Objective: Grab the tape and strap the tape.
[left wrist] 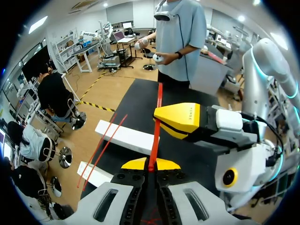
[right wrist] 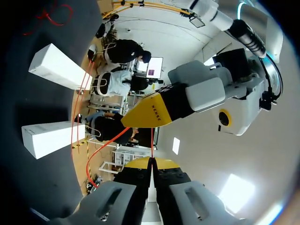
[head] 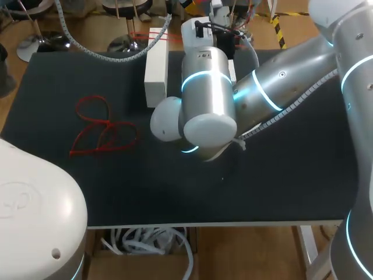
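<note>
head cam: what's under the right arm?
Seen: a white box beside it, red tape across that box's far end, a sliver of a second white box. Covered: the rest of that box, and the left pincer and right pincer, each shut on the tape in wrist views.

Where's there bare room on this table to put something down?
Bare: the table's front strip between the red tape loops and the near edge, and the front right corner. Crowded: far middle, around the white boxes and right arm.
</note>
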Controlling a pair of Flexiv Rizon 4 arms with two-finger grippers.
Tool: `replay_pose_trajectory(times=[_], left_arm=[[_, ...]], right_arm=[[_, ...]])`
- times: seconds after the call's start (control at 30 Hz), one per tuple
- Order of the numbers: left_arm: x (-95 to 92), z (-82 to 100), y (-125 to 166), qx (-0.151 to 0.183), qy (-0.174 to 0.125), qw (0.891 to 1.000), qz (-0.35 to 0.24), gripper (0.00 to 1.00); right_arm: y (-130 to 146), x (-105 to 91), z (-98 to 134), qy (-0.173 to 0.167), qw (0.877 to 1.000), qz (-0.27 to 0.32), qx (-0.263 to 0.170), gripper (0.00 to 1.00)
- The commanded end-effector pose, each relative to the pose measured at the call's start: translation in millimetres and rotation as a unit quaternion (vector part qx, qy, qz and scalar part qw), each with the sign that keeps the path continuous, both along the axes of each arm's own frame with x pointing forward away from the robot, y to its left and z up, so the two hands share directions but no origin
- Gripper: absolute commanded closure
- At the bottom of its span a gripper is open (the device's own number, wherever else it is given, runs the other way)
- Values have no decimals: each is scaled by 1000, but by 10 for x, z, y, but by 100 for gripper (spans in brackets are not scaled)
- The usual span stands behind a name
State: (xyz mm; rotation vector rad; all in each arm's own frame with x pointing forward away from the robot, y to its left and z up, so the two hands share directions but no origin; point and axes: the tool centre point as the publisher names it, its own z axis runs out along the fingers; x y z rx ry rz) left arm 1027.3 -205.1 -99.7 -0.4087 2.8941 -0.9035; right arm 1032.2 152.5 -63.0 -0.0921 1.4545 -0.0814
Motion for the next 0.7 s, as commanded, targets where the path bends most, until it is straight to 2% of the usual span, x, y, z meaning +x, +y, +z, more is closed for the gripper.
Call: replay_pose_trajectory(times=[0.03,0.7], left_arm=[[1,7,-3,2,1,1000,0,100],[1,7,-3,2,1,1000,0,100]], right_arm=[[-13,20,55,5,1000,1,-2,100],[-62,8,-16,9,999,9,-31,100]])
